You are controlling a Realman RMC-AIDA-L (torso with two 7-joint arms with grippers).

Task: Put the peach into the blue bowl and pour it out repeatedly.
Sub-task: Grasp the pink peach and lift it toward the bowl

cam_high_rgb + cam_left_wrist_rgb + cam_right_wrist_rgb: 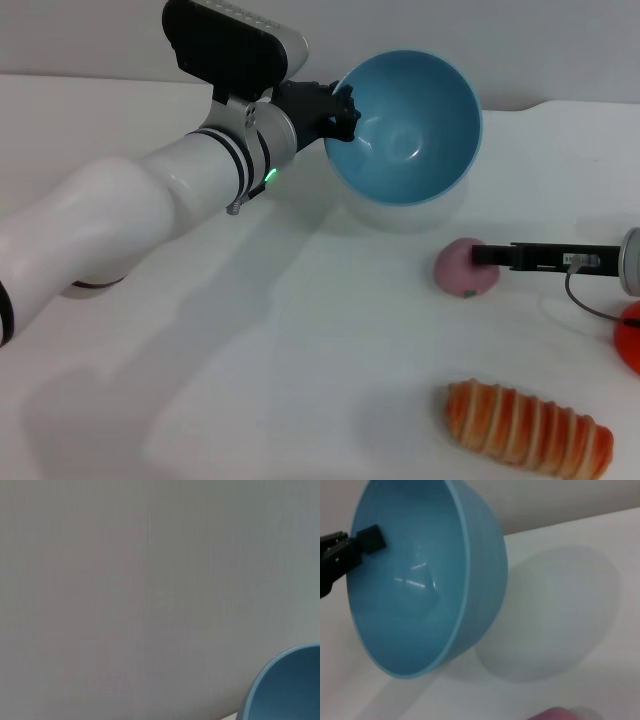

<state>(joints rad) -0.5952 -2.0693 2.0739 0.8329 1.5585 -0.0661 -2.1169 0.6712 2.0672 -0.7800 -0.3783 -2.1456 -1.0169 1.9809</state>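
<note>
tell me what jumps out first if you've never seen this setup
The blue bowl grabs the eye: the left gripper pinches its rim and holds it tipped on its side above the white table, empty inside. Below it to the right, the pink peach lies on the table with the right gripper at it. Nearest the camera lies an orange-and-white striped loaf.

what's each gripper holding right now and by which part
The left gripper holds the blue bowl by its rim, tipped up. The right gripper touches the peach; a grip cannot be told.

glossy smooth blue bowl (410, 130), matte peach (462, 266)
</note>
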